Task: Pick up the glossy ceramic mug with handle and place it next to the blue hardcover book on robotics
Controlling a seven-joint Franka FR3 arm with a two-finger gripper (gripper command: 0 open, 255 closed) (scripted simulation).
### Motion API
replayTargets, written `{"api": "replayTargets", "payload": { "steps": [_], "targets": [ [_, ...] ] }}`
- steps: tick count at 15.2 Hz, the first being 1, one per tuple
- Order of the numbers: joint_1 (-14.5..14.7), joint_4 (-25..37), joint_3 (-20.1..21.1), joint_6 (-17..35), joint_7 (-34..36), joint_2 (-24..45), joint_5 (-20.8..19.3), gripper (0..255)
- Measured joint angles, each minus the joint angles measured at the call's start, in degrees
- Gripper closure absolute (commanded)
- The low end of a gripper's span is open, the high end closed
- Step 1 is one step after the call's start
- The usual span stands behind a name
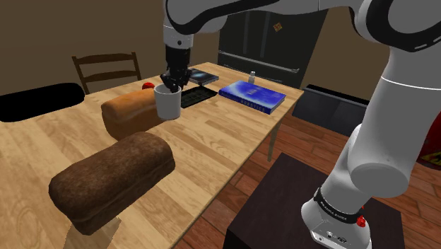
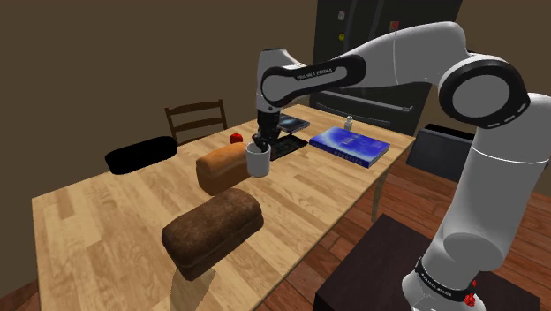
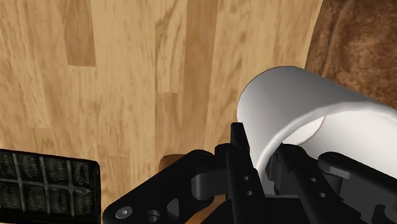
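Two loaves (image 1: pixel 113 180) lie on the wooden table (image 1: pixel 205 141) in the shoulder view, the white mug (image 1: pixel 168 104) just beside the paler loaf (image 1: pixel 131 112), apart from the blue book (image 1: pixel 252 95). The second exterior view has the gripper (image 2: pixel 259 144) at the mug's rim; in the wrist view its fingers (image 3: pixel 238 153) clasp the mug's wall, one inside, one outside

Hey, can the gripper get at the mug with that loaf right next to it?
Looks like yes. The gripper is down on the mug from above, its fingers seemingly clasping the wall at the rim. The loaf sits beside the mug, not over it.
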Motion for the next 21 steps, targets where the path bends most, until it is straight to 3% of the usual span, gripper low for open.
{"api": "replayTargets", "payload": {
  "steps": [6, 16, 21],
  "targets": [
    [-0.7, 2.0, -0.5, -3.2, -1.2, -1.1, 0.3, 255],
    [-7.5, -7.1, -6.7, -2.9, -14.6, -9.1, 2.2, 255],
    [-10.8, -8.8, -10.2, -3.2, -21.4, -10.6, 2.4, 255]
  ]
}}
